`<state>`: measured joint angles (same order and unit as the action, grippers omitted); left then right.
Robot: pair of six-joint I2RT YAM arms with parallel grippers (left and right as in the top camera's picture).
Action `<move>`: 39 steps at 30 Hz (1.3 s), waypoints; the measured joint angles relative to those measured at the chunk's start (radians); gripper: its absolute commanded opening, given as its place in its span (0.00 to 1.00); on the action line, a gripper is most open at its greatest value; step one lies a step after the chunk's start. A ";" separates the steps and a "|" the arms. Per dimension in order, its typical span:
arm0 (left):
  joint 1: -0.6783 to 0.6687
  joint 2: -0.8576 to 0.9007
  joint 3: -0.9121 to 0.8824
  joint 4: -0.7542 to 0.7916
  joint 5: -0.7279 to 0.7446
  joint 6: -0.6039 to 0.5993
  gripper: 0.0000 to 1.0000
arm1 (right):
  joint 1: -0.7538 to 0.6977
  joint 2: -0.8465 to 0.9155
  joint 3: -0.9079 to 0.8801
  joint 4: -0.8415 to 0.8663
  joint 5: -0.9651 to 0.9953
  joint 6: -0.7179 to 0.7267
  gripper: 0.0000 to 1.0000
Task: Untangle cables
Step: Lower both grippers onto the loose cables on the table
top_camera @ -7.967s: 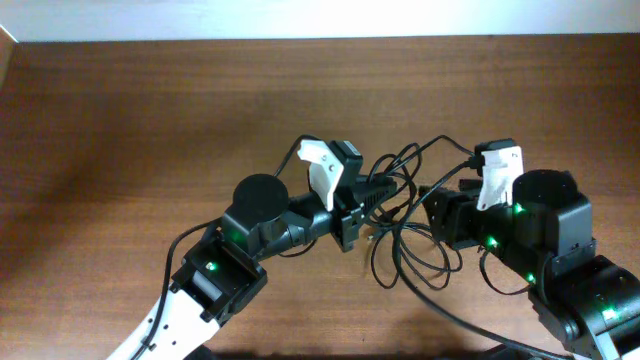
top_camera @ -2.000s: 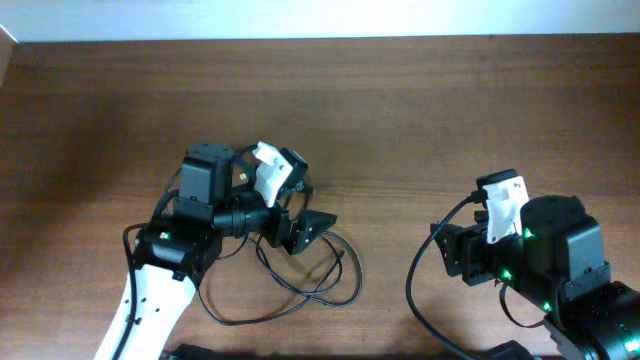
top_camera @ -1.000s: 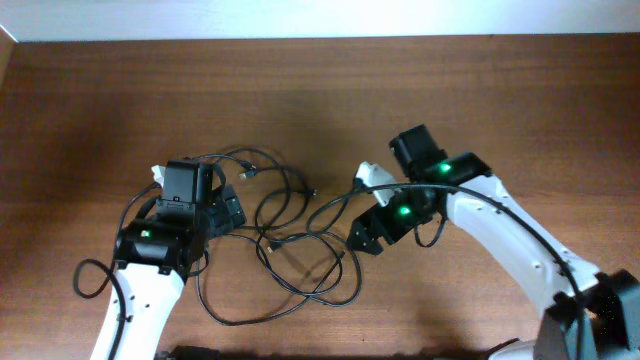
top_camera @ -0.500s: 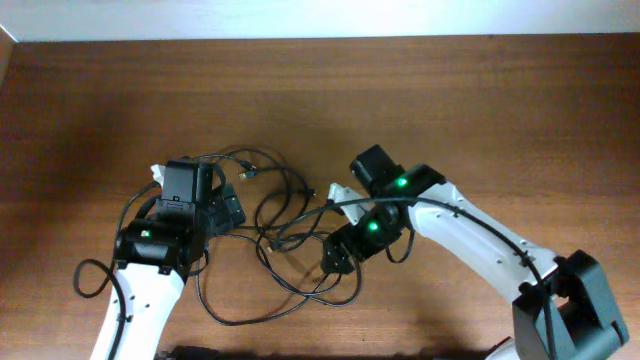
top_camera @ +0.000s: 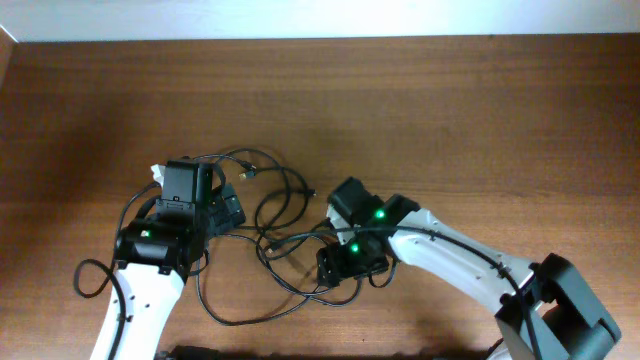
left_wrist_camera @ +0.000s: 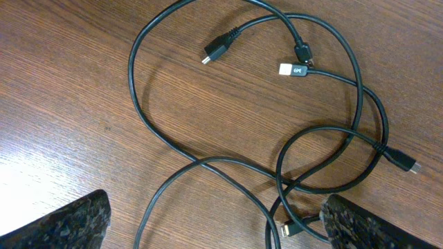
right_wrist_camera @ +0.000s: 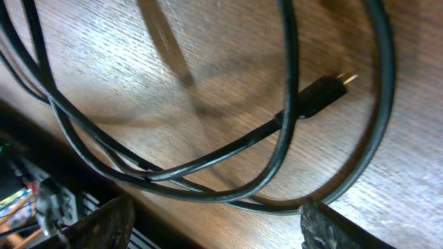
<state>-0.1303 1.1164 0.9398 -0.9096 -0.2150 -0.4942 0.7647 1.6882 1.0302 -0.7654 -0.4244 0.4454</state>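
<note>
Left gripper (left_wrist_camera: 214,225), cropped to two speckled black fingertips at 7 and 5 o'clock of its wrist view, stands released over the cables (left_wrist_camera: 208,160), thin smooth black cords looped loosely on the wood-grain table (top_camera: 480,110), left of centre. Right gripper (right_wrist_camera: 221,225), visible at the end of its arm from overhead, shows blurred fingertips spread apart, clasping nothing, with strands and a metal-tipped plug (right_wrist_camera: 325,93) lying ahead.

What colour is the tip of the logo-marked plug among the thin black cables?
Whitish-silver; the logo-marked plug has a black housing. Clearest in left wrist view.
</note>
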 measured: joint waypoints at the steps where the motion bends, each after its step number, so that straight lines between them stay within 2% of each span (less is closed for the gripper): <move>1: 0.000 0.000 0.000 0.000 0.000 0.000 0.99 | 0.022 0.000 0.000 0.002 0.034 0.030 0.73; 4: 0.000 0.000 0.000 0.000 0.000 0.000 0.99 | 0.090 0.000 0.000 0.016 0.134 0.138 0.70; 8: 0.000 0.000 0.000 0.000 0.000 0.000 0.99 | 0.114 0.000 0.000 0.019 0.219 0.203 0.66; 10: 0.000 0.000 0.000 0.000 0.000 0.000 0.99 | 0.114 0.000 0.000 0.019 0.248 0.211 0.63; 21: 0.000 0.000 0.000 0.000 0.000 0.000 0.99 | 0.114 0.000 -0.134 0.102 0.269 0.217 0.63; 23: 0.000 0.000 0.000 0.000 0.000 0.000 0.99 | 0.114 0.000 -0.135 0.126 0.259 0.218 0.64; 24: 0.000 0.000 0.000 0.000 0.000 0.000 0.99 | 0.114 0.000 -0.136 0.162 0.245 0.218 0.79; 25: 0.000 0.000 0.000 0.000 0.000 0.000 0.99 | 0.114 0.000 -0.138 0.190 0.227 0.219 0.78; 26: 0.000 0.000 0.000 0.000 0.000 0.000 0.99 | 0.114 0.000 -0.139 0.238 0.178 0.224 0.70; 27: 0.000 0.000 0.000 0.000 0.000 0.000 0.99 | 0.115 0.000 -0.140 0.240 0.159 0.225 0.68; 28: 0.000 0.000 0.000 0.000 0.000 0.000 0.99 | 0.115 0.000 -0.140 0.240 0.148 0.229 0.63; 36: 0.000 0.000 0.000 0.000 0.000 0.000 0.99 | 0.115 0.000 -0.140 0.243 0.134 0.229 0.62; 39: 0.000 0.000 0.000 0.000 0.000 0.000 0.99 | 0.113 0.000 -0.141 0.194 0.090 0.229 0.63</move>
<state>-0.1303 1.1164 0.9398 -0.9100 -0.2146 -0.4942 0.8776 1.6882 0.8894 -0.5713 -0.3344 0.6743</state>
